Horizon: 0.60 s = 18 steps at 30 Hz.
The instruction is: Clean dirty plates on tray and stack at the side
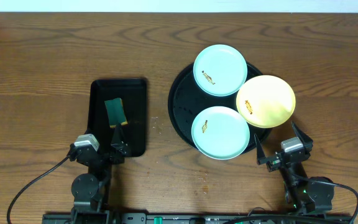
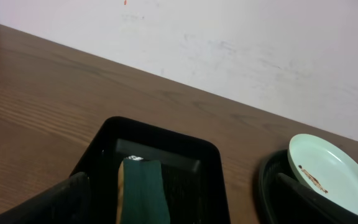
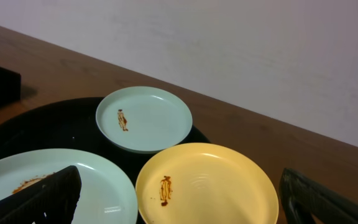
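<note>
Left pincer, right pincer: both held open, empty. Dark green rectangular sponge, left of the large round black tray, should be gripped squarely first.

The sponge and the near mint plate each run off their wrist view's bottom edge.

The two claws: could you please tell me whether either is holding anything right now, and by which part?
Nothing is held. The left claw stands open before the sponge, and the right claw stands open beside the yellow plate.
</note>
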### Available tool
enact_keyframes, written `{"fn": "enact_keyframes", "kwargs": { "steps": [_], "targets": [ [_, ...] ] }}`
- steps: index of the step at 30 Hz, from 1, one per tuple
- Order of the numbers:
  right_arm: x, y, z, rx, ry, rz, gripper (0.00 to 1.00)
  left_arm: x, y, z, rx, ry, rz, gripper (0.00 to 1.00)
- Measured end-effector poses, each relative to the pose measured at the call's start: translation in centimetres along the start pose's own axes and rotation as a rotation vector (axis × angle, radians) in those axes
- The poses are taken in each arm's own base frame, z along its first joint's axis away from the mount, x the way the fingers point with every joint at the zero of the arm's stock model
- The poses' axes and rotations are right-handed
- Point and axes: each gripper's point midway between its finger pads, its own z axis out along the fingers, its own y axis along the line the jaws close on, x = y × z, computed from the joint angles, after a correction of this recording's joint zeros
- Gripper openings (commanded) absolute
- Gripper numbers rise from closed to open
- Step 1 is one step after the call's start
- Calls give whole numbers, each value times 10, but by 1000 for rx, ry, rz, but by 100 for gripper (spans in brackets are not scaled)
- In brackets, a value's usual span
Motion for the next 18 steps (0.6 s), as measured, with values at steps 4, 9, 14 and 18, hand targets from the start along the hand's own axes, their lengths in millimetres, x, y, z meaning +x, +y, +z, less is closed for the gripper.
{"fn": "enact_keyframes", "kwargs": {
  "steps": [4, 9, 14, 18],
  "targets": [
    [1, 0, 0, -1, 2, 1, 99, 12, 4, 3, -22, 55, 4, 92],
    [1, 0, 0, -1, 3, 1, 99, 14, 5, 4, -24, 64, 5, 92],
    [1, 0, 0, -1, 3, 1, 99, 14, 5, 4, -25, 64, 5, 92],
    [1, 0, 0, -1, 3, 1, 99, 14, 5, 4, -24, 64, 5, 92]
  ]
}}
